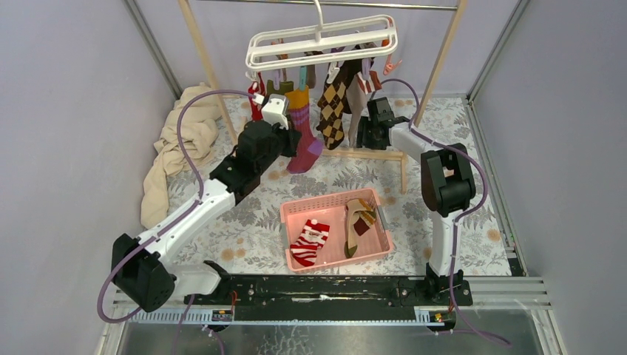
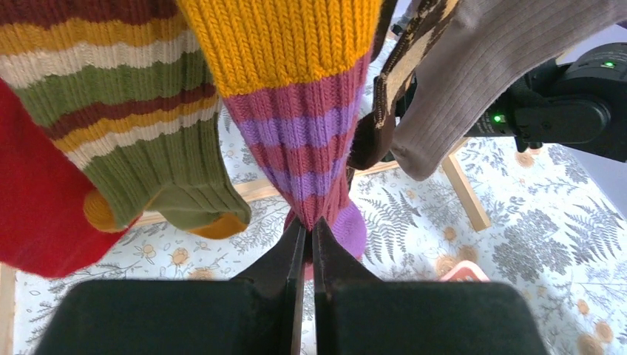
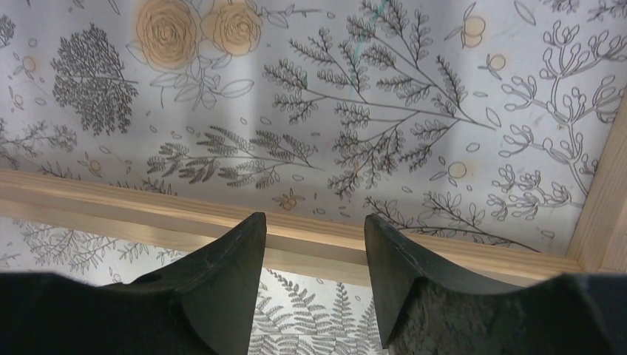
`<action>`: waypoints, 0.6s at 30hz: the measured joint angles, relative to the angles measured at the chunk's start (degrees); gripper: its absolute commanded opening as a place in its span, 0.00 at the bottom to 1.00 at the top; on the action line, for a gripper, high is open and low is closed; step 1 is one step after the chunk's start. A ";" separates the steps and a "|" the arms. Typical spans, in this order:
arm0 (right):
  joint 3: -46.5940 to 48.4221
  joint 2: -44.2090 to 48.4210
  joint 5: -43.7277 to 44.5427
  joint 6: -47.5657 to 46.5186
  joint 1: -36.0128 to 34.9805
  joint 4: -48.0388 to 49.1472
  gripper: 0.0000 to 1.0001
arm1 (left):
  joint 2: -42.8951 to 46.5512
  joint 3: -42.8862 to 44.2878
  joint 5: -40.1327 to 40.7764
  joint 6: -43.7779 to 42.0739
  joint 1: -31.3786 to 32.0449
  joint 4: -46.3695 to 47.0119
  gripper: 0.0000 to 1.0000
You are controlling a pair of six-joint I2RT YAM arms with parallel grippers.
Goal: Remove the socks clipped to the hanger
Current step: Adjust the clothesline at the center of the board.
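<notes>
Robot lab cell: plain grey partition walls (image 1: 66, 111), aluminium frame posts (image 1: 153, 46), black mounting rail (image 1: 333, 290).

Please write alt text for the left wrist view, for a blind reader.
The left gripper, black fingers nearly closed, pinches the leg of a hanging knitted sock, mustard above, magenta-purple striped below. An olive striped sock and a red sock hang beside it.

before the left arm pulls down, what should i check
1. left gripper shut on the purple-striped sock: ok
2. Neighbouring olive sock out of that grip: ok
3. Clip holding that sock to the hanger: still on
4. right gripper open and empty: ok
5. pink basket has room: ok
</notes>
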State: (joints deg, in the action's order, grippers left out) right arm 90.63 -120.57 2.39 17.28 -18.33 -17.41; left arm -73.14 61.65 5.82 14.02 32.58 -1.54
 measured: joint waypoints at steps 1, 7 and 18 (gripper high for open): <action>-0.52 0.37 0.00 -0.02 -0.04 -0.02 0.59 | 0.44 -0.17 0.22 0.13 0.48 -0.33 0.04; -1.84 1.40 0.02 -0.57 -0.11 -0.61 0.59 | 4.09 -1.64 1.66 1.31 3.23 -2.10 0.04; -1.49 1.40 0.13 -2.08 -0.11 -1.81 0.60 | 7.76 -2.14 6.47 3.19 10.19 -5.35 0.04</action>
State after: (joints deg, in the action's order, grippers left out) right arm 89.14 -119.17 2.52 15.20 -18.44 -19.22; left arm -65.39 59.51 12.29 17.21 42.76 -6.90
